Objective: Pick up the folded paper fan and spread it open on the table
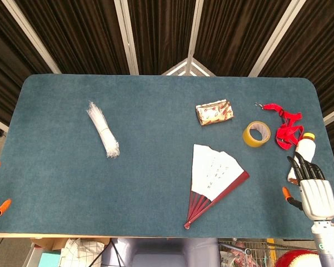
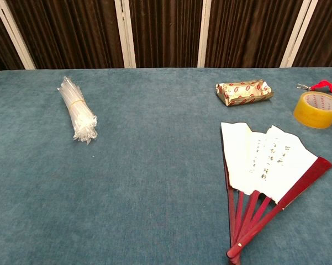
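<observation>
The paper fan (image 1: 214, 179) lies partly spread on the blue table, white leaf with red ribs meeting at a pivot near the front edge; the chest view shows the fan (image 2: 268, 165) at lower right. My right hand (image 1: 313, 189) hovers at the table's right front edge, well to the right of the fan, fingers apart and holding nothing. Of my left hand only orange fingertips (image 1: 0, 207) show at the far left edge. Neither hand appears in the chest view.
A bundle of clear plastic straws (image 1: 103, 129) lies at left. A wrapped packet (image 1: 214, 112), a yellow tape roll (image 1: 256, 134), a red lanyard (image 1: 287, 126) and a white bottle (image 1: 303, 150) sit at the right, the bottle just beyond my right hand.
</observation>
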{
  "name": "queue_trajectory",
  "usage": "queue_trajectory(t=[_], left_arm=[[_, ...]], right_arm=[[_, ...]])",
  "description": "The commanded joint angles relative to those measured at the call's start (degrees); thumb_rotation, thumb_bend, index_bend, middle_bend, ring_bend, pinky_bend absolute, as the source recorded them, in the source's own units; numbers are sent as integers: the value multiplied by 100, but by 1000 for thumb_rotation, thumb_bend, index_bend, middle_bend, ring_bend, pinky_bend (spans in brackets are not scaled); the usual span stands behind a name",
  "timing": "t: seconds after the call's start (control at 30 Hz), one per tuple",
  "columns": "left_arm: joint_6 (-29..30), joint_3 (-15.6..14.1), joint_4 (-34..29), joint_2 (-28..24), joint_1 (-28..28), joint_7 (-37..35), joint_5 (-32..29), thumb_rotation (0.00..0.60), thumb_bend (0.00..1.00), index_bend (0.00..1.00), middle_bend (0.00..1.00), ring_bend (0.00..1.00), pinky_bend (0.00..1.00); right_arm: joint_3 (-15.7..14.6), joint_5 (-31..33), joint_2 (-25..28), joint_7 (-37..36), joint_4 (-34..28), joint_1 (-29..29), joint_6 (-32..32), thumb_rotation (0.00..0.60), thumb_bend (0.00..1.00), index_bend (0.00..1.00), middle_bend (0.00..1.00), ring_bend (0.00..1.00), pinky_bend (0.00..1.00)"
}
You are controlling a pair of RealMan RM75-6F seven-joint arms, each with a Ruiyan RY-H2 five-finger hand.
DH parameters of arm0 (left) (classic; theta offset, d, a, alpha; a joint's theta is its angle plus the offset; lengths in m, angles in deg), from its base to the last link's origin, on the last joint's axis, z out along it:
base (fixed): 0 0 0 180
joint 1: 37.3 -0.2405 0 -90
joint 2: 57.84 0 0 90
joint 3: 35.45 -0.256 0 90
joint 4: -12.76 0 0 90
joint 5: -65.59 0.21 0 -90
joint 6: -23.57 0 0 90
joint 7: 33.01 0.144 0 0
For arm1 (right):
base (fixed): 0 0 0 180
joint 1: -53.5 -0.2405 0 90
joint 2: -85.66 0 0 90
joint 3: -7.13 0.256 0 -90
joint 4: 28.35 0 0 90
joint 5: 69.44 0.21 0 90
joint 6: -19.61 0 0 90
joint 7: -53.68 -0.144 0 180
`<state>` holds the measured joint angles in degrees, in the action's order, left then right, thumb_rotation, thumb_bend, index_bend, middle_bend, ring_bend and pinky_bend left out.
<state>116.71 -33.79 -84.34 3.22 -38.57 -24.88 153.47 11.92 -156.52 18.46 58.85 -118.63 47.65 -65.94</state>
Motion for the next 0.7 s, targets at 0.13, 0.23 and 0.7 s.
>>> queue_trajectory(t=[0.13, 0.23, 0.7], left_arm=[[-10, -10, -9, 2, -1, 26, 15, 600, 255, 120, 0, 0, 72], [40, -26, -28, 1, -24, 50, 69, 600, 255, 120, 0, 0, 72], [39, -20, -41, 7, -37, 80, 66, 600, 255, 120, 0, 0, 72]], right_arm=[[-10, -2, 8, 0, -8, 6, -2, 600, 344, 122, 66, 158, 188], [-24, -39, 20, -2, -25, 12, -27, 600, 344, 122, 67, 159, 188], [-139, -212, 34, -187, -67, -62, 109, 600, 345, 121, 67, 159, 188]])
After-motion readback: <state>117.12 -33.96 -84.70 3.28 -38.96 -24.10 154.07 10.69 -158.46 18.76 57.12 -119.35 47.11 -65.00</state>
